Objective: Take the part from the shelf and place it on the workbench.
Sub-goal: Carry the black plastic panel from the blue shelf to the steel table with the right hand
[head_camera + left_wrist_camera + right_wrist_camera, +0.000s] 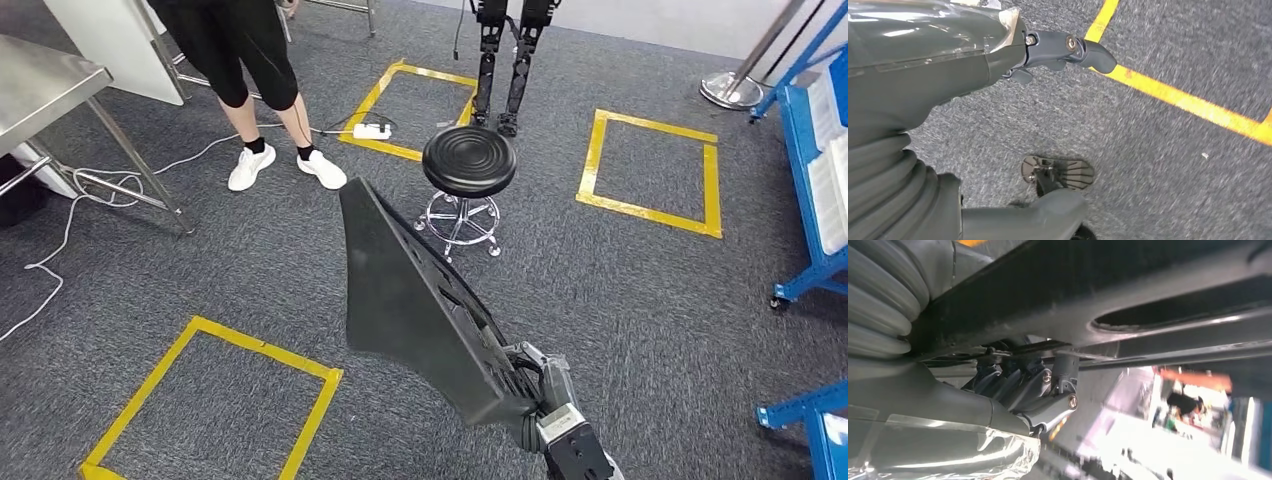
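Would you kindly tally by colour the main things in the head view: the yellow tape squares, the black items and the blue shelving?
Yellow tape squares: 3
Black: 2, the part that the right hand holds, and the stool
Blue shelf units: 2
Total: 7
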